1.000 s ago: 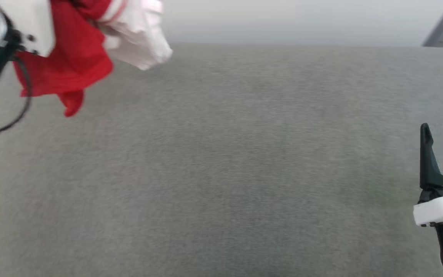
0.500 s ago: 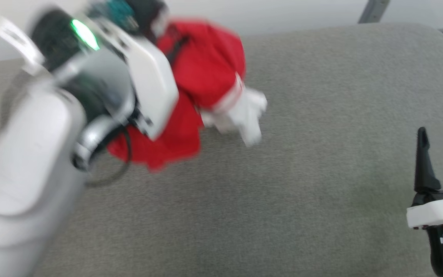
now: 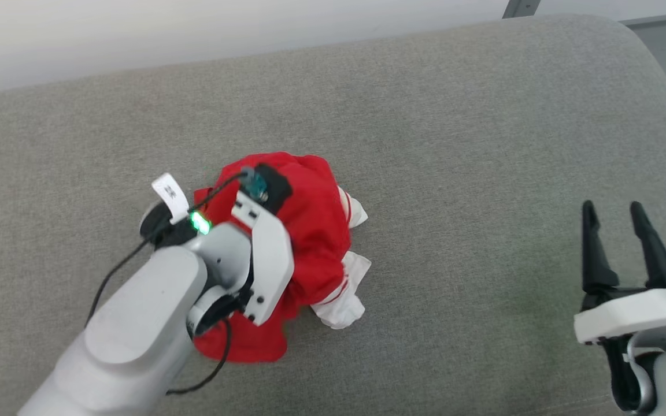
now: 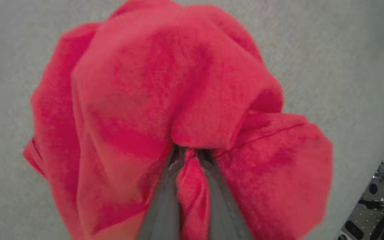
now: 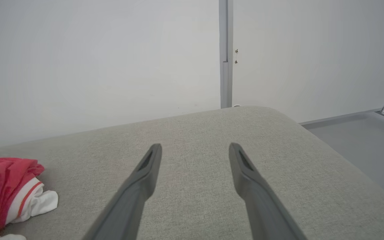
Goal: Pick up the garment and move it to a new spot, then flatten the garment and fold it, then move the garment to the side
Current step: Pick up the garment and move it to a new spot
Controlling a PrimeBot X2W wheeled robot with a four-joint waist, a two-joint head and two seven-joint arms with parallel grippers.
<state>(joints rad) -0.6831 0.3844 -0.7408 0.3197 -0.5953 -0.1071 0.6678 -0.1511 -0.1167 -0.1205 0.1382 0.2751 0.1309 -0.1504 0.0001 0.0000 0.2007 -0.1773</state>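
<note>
- At lower left of the head view, nearest the camera: pale left forearm (image 3: 136, 329), sloping up and right toward mid-cushion, with a black cable (image 3: 114, 271) trailing beside it and a green light (image 3: 197, 222) lit at the wrist.
- At lower right, same view: right gripper (image 3: 611, 207), fingers parted with nothing between them, held over bare upholstery, well apart from the cloth; same spread confirmed in the right wrist view.
- Ahead of the left wrist: left gripper (image 4: 190, 151), pointed down into the heap, clamped on a narrow fold of red fabric pinched between the two dark fingers (image 4: 163, 206); fingertips buried under an overhanging fold.
- Around and under that gripper: garment (image 3: 315, 231), bunched in a crumpled red mound, resting on the cushion left of centre; white sleeve ends (image 3: 344, 303) with red-white stripe trim spilling out on the right side of the mound, touching the upholstery.
- Beneath everything: grey woven cushion (image 3: 483, 144), rounded at the far right corner.
- Beyond the far edge: pale wall (image 5: 95, 66) with a grey vertical strip (image 5: 226, 66) rising from behind the cushion; grey floor (image 5: 355, 140) off to the right of the cushion.
</note>
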